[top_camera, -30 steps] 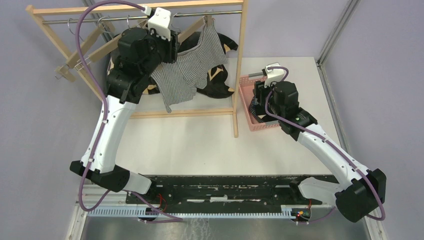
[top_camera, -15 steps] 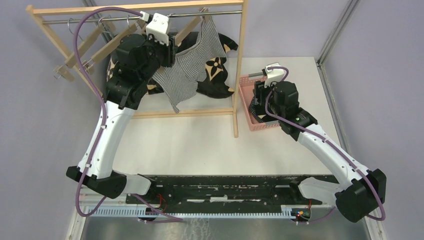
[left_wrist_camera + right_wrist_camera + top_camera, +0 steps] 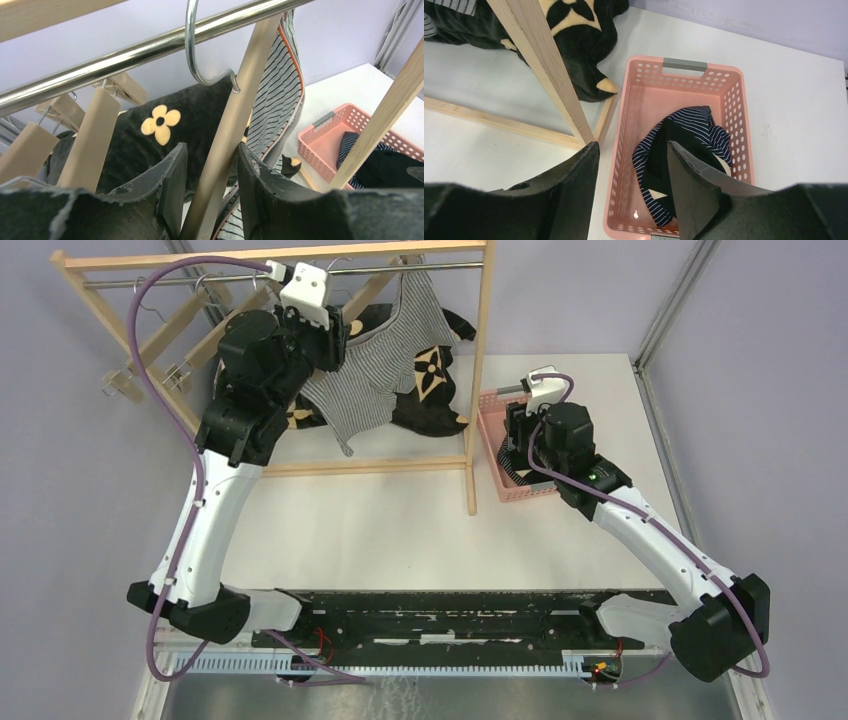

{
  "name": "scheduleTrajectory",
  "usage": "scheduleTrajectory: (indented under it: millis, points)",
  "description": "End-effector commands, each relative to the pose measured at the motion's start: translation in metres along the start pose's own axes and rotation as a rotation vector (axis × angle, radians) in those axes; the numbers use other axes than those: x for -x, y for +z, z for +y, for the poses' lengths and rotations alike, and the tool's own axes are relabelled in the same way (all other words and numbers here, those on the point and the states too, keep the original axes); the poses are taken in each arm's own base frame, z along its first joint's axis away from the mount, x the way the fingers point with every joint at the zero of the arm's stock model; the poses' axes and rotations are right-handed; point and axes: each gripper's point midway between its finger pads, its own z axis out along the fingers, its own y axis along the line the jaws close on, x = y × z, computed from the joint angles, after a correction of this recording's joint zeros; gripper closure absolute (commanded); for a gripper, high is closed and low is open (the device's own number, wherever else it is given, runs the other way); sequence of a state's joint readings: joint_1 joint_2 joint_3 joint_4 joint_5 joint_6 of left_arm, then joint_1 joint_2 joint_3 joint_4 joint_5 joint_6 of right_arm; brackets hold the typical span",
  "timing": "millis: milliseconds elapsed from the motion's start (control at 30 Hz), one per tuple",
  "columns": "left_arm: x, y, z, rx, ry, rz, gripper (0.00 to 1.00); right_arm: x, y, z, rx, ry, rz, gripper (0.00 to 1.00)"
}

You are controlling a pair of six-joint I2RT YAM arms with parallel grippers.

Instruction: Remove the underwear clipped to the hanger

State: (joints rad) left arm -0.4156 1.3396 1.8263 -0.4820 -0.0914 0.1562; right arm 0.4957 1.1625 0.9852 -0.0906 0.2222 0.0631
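I judged the step in hand to be lifting the hanger, with the striped underwear (image 3: 282, 95) on it, off the rail. The way to do it well was to grip the wooden arm firmly and lift its hook clear, never tugging cloth against the rail (image 3: 125, 55). The left gripper (image 3: 211, 150) straddled that arm at bottom centre, fingers drawn narrow either side; whether they pressed it I could not tell. The cloth hung just behind the arm, up and right of the fingers - not between them. The right gripper (image 3: 633, 147) stood wide and empty above the basket (image 3: 684, 65) - the navy and black underwear (image 3: 694, 127) lay inside.
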Motion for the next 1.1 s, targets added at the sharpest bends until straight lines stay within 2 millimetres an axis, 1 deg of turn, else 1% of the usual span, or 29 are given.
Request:
scheduleTrajectory:
  millis: [0, 233, 433, 500, 567, 633, 733, 767, 800, 833, 900, 933, 1000, 1067]
  points:
    - [0.044, -0.033, 0.006, 0.002, -0.055, -0.142, 0.97, 0.017, 0.001, 0.001, -0.003, 0.007, -0.056, 0.39]
    - [-0.006, -0.043, -0.005, -0.030, -0.083, -0.011, 0.97, 0.020, -0.001, 0.000, -0.004, 0.014, -0.065, 0.39]
    - [-0.013, -0.051, -0.012, -0.059, -0.102, 0.003, 0.97, 0.021, -0.002, 0.002, 0.004, 0.017, -0.066, 0.39]
    - [-0.013, -0.058, -0.015, -0.080, -0.112, -0.003, 0.97, 0.020, -0.002, 0.002, 0.004, 0.017, -0.065, 0.39]
    - [-0.018, -0.066, -0.021, -0.109, -0.126, -0.005, 0.97, 0.020, -0.002, 0.002, 0.003, 0.020, -0.068, 0.39]
    - [-0.028, -0.075, -0.026, -0.132, -0.139, 0.004, 0.97, 0.023, -0.002, 0.004, 0.010, 0.030, -0.079, 0.39]
    - [-0.053, -0.089, -0.033, -0.147, -0.171, 0.028, 0.97, 0.035, -0.007, 0.009, 0.042, 0.066, -0.117, 0.39]
    - [-0.063, -0.093, -0.037, -0.162, -0.186, 0.038, 0.97, 0.041, -0.009, 0.013, 0.067, 0.076, -0.135, 0.39]
    - [-0.069, -0.098, -0.043, -0.186, -0.202, 0.029, 0.97, 0.047, -0.012, 0.019, 0.107, 0.091, -0.155, 0.39]
    - [-0.076, -0.102, -0.051, -0.225, -0.221, 0.021, 0.97, 0.053, -0.015, 0.025, 0.138, 0.105, -0.173, 0.39]
    - [-0.083, -0.113, -0.071, -0.325, -0.268, -0.017, 0.97, 0.064, -0.022, 0.035, 0.201, 0.127, -0.210, 0.39]
    - [-0.093, -0.116, -0.082, -0.375, -0.304, -0.014, 0.97, 0.069, -0.026, 0.039, 0.225, 0.138, -0.221, 0.39]
    - [-0.096, -0.126, -0.098, -0.461, -0.347, -0.040, 0.97, 0.077, -0.035, 0.044, 0.266, 0.152, -0.244, 0.39]
    - [-0.100, -0.133, -0.108, -0.520, -0.380, -0.055, 0.97, 0.086, -0.044, 0.049, 0.308, 0.163, -0.269, 0.38]
